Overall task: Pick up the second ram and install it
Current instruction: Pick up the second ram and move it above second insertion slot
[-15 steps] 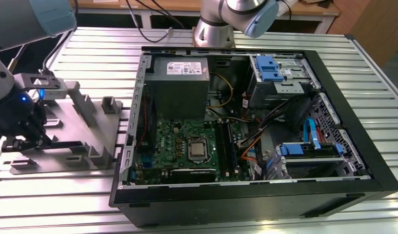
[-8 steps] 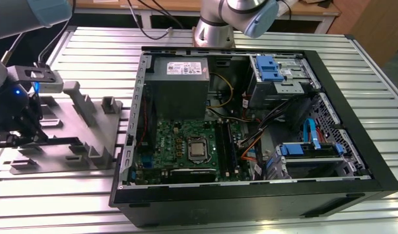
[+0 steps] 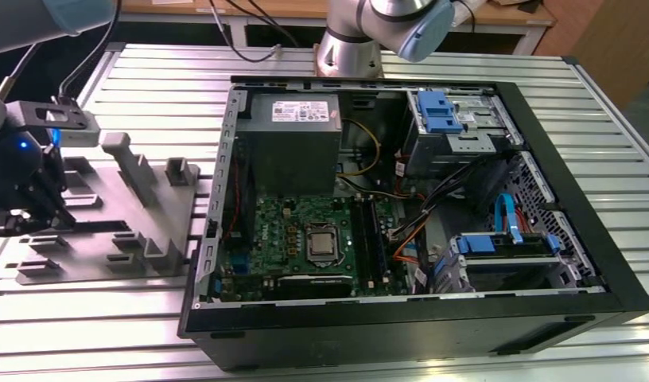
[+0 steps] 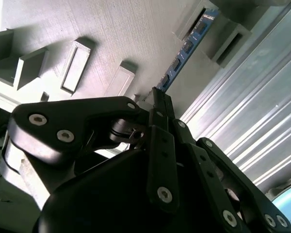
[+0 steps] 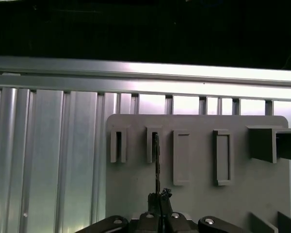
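In the exterior view the pincer (image 3: 28, 216) is a dark mass partly cut by the frame edge, its fingers hard to make out there. In both wrist views the pincer (image 4: 157, 99) (image 5: 160, 198) is narrowed onto the near end of one second ram (image 4: 183, 52) (image 5: 156, 165), which runs straight out ahead of the fingertips. Its gripped end is hidden between them. The far end lies among raised parts of the one gray fixture plate (image 4: 111, 29) (image 5: 136, 189); whether it sits in its slot or is lifted I cannot tell. In the first wrist view four slotted blocks (image 5: 182, 158) stand in a row ahead of the pincer. The plate lies on the slatted tabletop (image 5: 48, 160). Beyond the plate from the pincer stands one open computer case (image 3: 388, 322).
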